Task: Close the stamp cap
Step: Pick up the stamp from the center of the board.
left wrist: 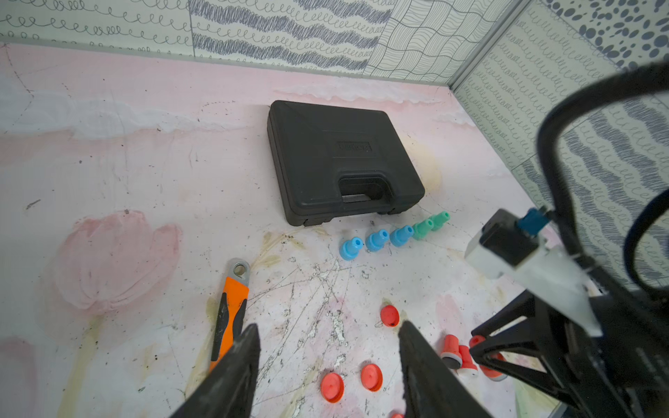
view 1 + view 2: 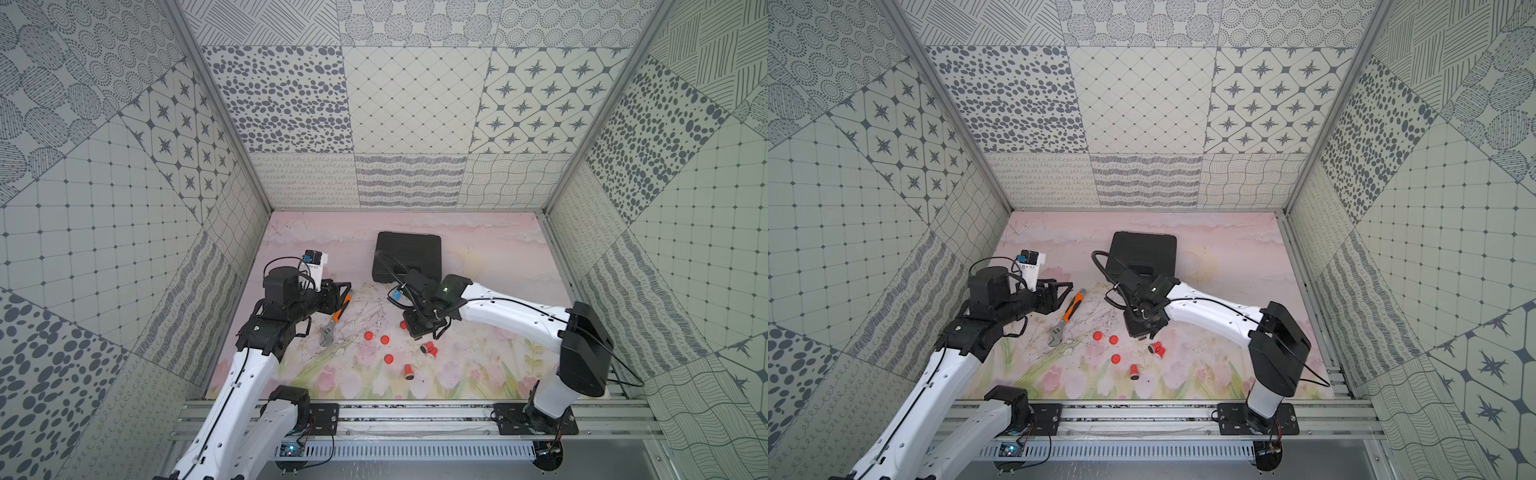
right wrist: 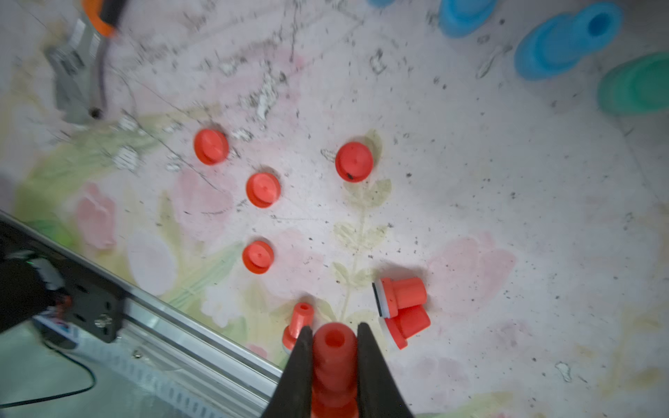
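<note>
right tool (image 3: pixel 333 325) clamps red stamp (image 3: pixel 331 362) | axis across fingers, hollow end toward wrist camera | left tool (image 1: pixel 328 324) spread, empty

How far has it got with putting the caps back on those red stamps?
Done: nothing yet; four red caps lie loose on the table. In hand: the right gripper is shut on one red stamp, while the left gripper hangs open and empty. Left: press that stamp into a cap, then the three lying stamps too.

A red stamp (image 3: pixel 333 365), hollow handle end toward the wrist camera, is pinched in the right tool (image 3: pixel 333 334); four round red caps (image 3: pixel 263 190) lie flat, apart, on the bench (image 3: pixel 506 224).
</note>
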`<move>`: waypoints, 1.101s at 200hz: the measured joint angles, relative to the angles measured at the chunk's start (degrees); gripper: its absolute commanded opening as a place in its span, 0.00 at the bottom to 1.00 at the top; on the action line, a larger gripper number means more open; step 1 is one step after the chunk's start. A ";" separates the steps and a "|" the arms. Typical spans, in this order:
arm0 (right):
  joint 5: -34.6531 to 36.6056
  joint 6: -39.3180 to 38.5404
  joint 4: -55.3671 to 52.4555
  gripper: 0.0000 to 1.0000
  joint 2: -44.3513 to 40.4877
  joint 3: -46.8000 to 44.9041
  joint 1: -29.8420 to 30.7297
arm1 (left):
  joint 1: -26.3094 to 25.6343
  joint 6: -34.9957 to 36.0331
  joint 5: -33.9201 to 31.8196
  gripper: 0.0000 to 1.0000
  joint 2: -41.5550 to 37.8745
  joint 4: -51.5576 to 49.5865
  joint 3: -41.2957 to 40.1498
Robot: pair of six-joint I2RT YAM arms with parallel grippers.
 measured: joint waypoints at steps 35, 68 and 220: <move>-4.68 10.08 14.23 0.06 -8.26 -6.23 -5.81 | -2.80 -2.38 1.57 0.61 0.96 3.65 -0.22; -6.84 21.14 28.61 0.07 -10.56 -11.43 -7.80 | -9.99 -3.37 0.83 0.61 2.54 6.91 0.20; 1.07 50.34 56.96 0.04 -12.04 -15.82 -6.86 | -25.31 -8.15 -4.66 0.59 16.35 25.14 3.32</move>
